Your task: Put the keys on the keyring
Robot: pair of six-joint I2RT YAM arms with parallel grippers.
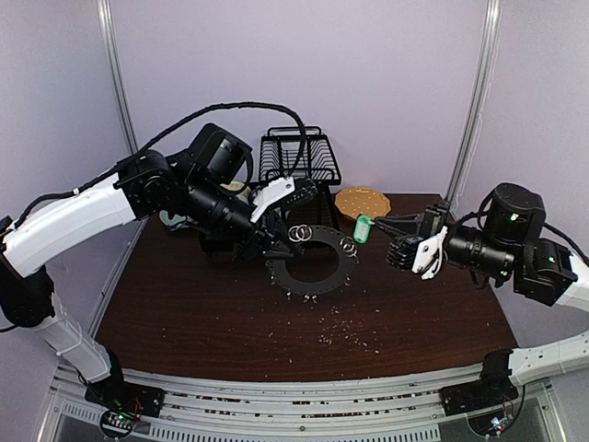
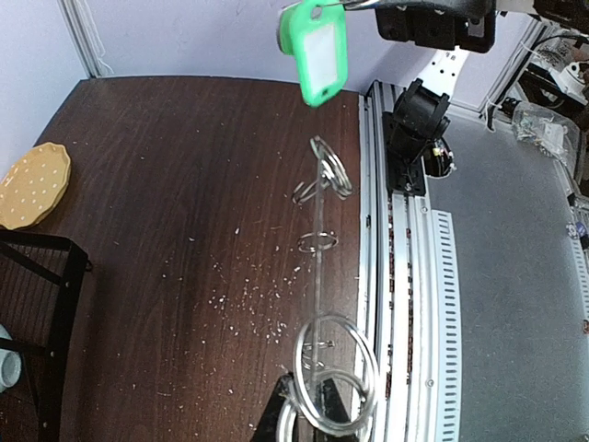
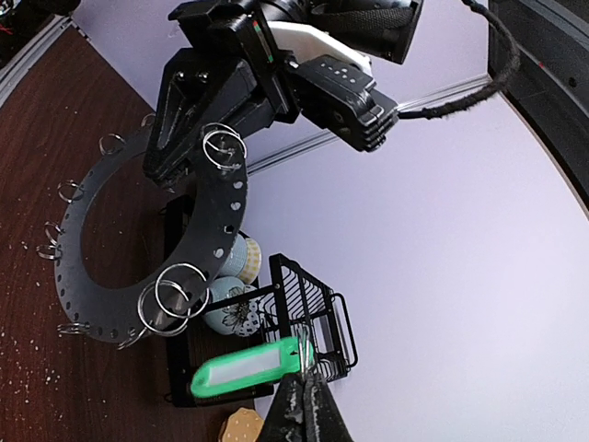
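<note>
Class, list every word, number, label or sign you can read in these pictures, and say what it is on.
None can be read.
Green key tag: its white label window looks blank.
Dark ring: holes only, no markings visible.
Circuit board by the left arm base: any print too small to read.

My left arm wore a white shell over black joints, trailing a black cable; white plates backed my jaws.

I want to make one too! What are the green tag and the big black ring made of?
Green tag: probably plastic, smooth, glossy. Black ring: matt, flat, drilled, maybe plastic. Loops: shiny silvery metal wire.
</note>
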